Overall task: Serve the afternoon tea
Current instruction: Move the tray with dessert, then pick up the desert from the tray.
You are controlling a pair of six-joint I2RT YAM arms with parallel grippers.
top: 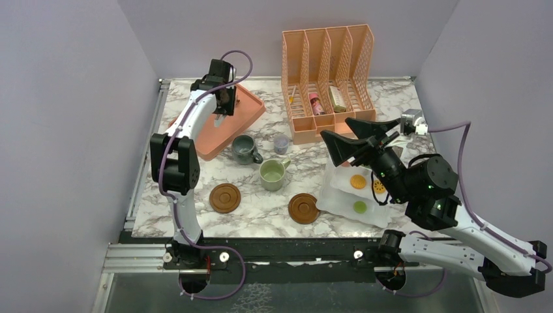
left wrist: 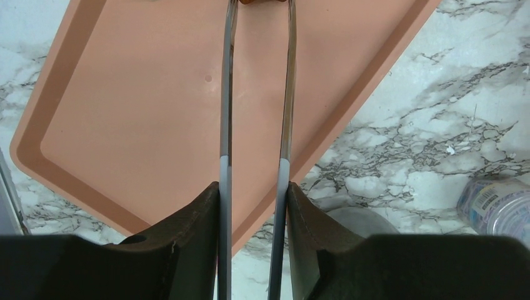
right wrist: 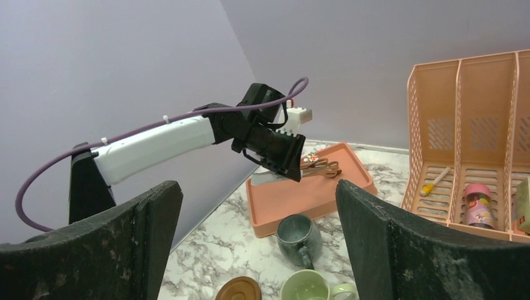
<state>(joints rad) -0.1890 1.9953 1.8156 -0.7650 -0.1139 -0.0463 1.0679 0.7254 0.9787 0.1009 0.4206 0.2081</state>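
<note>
My left gripper (top: 224, 109) hovers over the pink tray (top: 244, 111), shut on a pair of tongs (left wrist: 226, 125). The tongs' thin arms run out between its jaws, and the brown tong tips (right wrist: 322, 167) hang above the tray. A grey-blue mug (top: 244, 149) and a pale green mug (top: 272, 174) stand mid-table. Two brown coasters (top: 225, 197) (top: 303, 208) lie nearer the front. Toy cookies (top: 357, 182) rest on a white sheet (top: 339, 202) at the right. Raised above that sheet, my right gripper (top: 336, 128) is wide open and holds nothing.
A peach file rack (top: 329, 78) stands at the back with a pink bottle (top: 316, 104) in one slot. A tiny lilac cup (top: 281, 143) sits between the rack and the mugs. Lilac walls close in the left, back and right sides.
</note>
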